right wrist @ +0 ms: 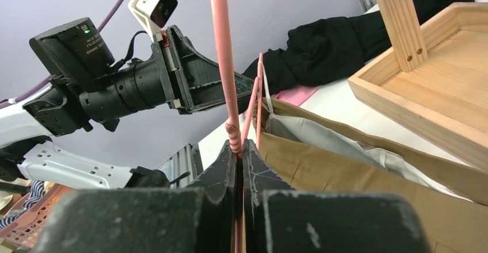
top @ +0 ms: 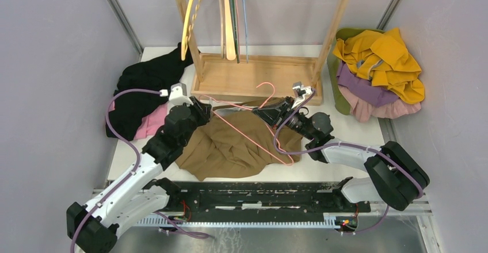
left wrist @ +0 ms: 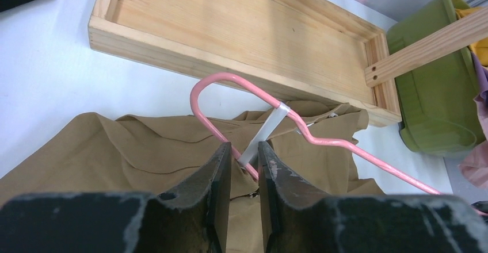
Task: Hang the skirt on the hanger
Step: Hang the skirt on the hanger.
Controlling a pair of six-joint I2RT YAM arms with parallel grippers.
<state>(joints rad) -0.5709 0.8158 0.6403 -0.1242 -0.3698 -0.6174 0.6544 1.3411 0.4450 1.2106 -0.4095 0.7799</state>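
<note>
1. skirt [top: 230, 146]: tan-brown woven cloth, crumpled in the middle of the counter [left wrist: 52, 86], just in front of the wooden rack base [top: 253, 72]. the waistband end faces the rack, and a pale lining [right wrist: 345, 144] shows inside the opening.
2. hanger [right wrist: 223, 46]: thin pink wire lying slantwise over the skirt, hook toward the rack, with the neck end lifted off the cloth.
3. a pale strap [left wrist: 266, 131] at the waistband appears to be looped over the wire close to the left shoulder end.
4. right end effector [right wrist: 239, 149]: closed tight on the wire just under the twisted neck, with no gap showing between the fingers.
5. left end effector [left wrist: 246, 152]: narrow, with the wire and the pale strap both running between its fingers. i cannot tell whether it pinches either one.
6. handling, my judgement: the skirt looks light, limp and unstructured. it will sag wherever it is unsupported and will likely slide along the smooth wire. it is not fragile.
7. best hold, my judgement: the waistband or its straps. the cloth is doubled there, so it is firmer and gives an edge to pinch. a grab at the loose body would only bunch folds.
8. the hanger looks light and springy. held at one point, it could twist in the grip when the cloth pulls on one shoulder.
9. risk: a single strap on the wire would leave the skirt hanging lopsided.
</note>
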